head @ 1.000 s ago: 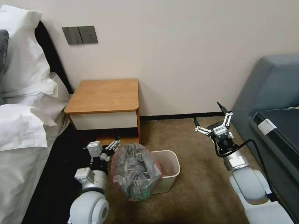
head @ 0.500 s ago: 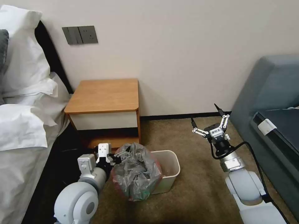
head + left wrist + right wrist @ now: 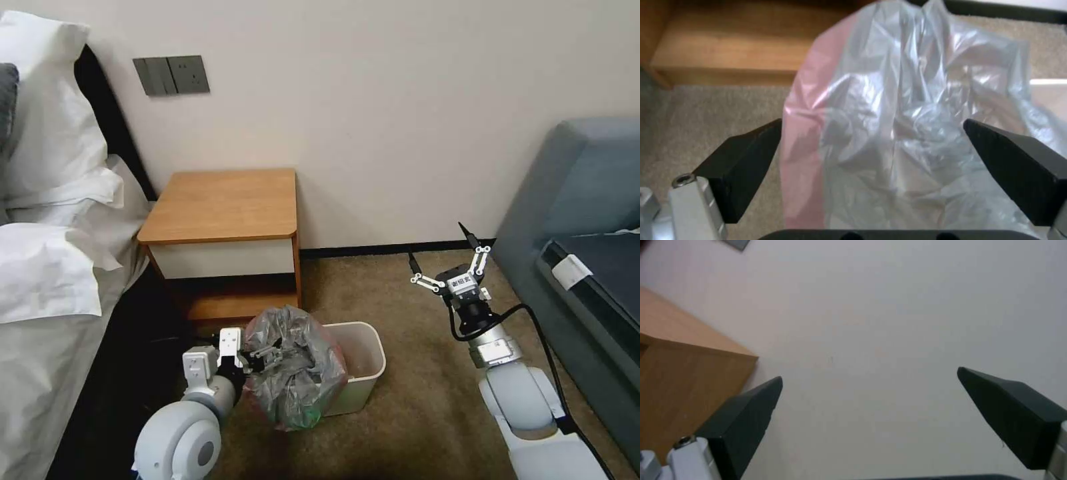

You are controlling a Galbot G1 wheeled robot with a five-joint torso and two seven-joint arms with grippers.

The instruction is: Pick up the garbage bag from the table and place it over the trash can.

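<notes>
The garbage bag (image 3: 293,367) is hanging over the trash can's (image 3: 363,363) left rim. The left pincer (image 3: 263,353) is spreading around it; the right pincer (image 3: 445,260) is waiting spread. The film looks light and slippery, so gripping its pink edge seems best.

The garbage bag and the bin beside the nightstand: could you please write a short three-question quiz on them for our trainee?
1. True or false: the garbage bag lies flat on the table.
2. Which gripper is at the bag? A) left gripper B) right gripper
3. Fill in: the left gripper's fingers are ____, with bag film between them.

Key
1. False. It is bunched over the left end of the trash can, on the floor in front of the table.
2. A. The right gripper is open, raised over the carpet, away from the bag.
3. Open.
</notes>
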